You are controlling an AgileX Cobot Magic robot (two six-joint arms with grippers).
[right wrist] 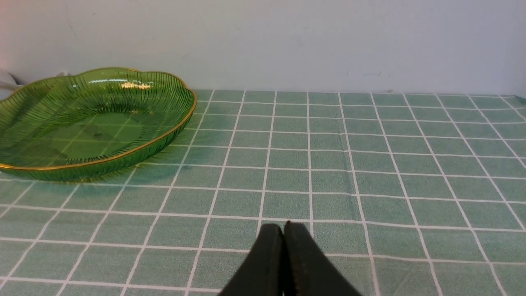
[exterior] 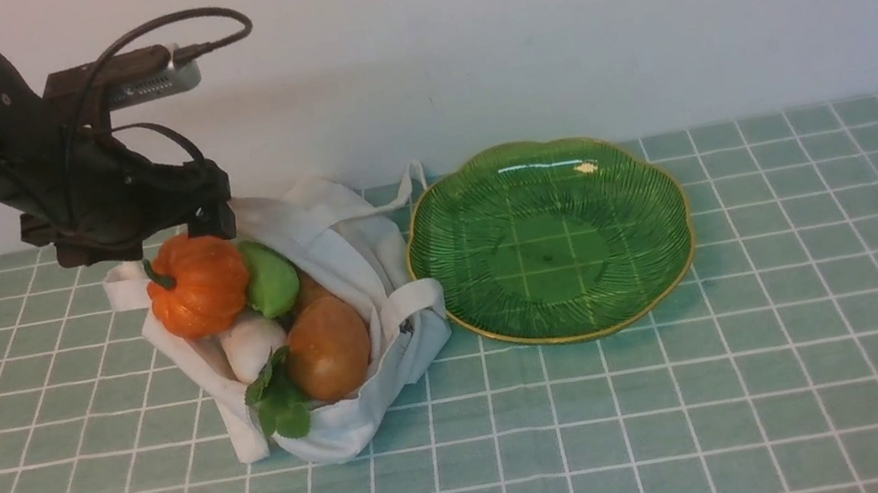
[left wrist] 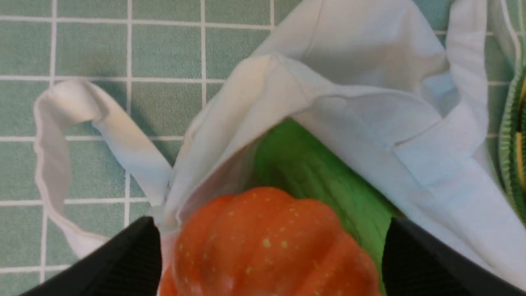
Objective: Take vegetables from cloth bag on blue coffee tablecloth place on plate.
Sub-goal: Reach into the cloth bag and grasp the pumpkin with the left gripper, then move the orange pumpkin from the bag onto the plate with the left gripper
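Orange pumpkin [exterior: 196,284] sits at the bag [exterior: 350,253] mouth on the tablecloth [exterior: 701,399], between my left gripper's [left wrist: 269,250] spread fingers, plate [exterior: 645,183] just beside the bag, my right gripper [right wrist: 283,255] pressed together, holding nothing.

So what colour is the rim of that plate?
Thin gold, edging the ribbed green plate; the right wrist view shows it best.

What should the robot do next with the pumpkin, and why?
Probably close the left gripper on the pumpkin: its fingers sit on either side of it with gaps showing, it is still in the cloth bag, and the plate is empty.
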